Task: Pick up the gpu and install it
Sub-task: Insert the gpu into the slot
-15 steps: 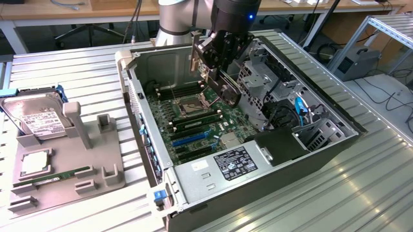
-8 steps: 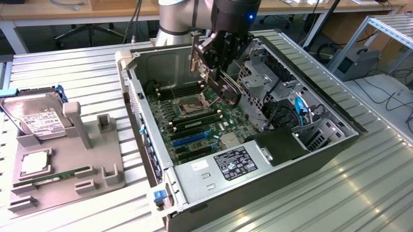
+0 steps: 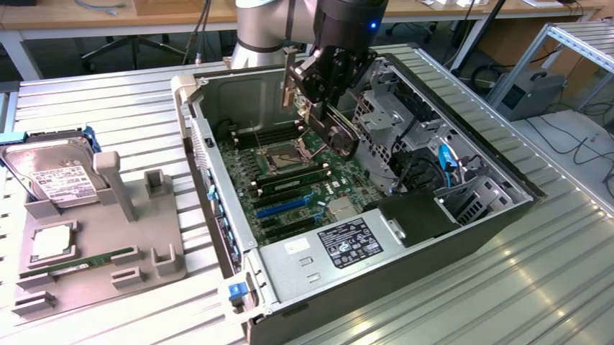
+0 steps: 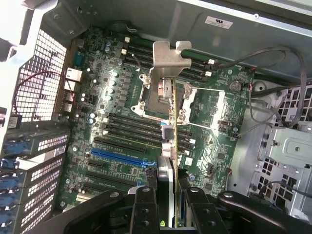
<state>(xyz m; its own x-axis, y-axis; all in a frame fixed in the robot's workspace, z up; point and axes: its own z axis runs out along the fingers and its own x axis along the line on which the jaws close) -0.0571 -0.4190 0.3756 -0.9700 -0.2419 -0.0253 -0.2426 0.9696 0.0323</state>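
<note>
Black fingers (image 4: 145,207) of the gripper (image 4: 168,204) clamp the gpu (image 4: 167,146) edge-on between them. The card hangs raised above the motherboard (image 4: 80,165), near its CPU socket (image 4: 158,95), with the silver end bracket (image 4: 168,61) farthest from the gripper. Beyond the motherboard stands the grey wall of the computer case (image 4: 146,17).

arm (image 3: 261,29): reaching down | claw (image 3: 321,100): pointing down, fingers clamped
</note>
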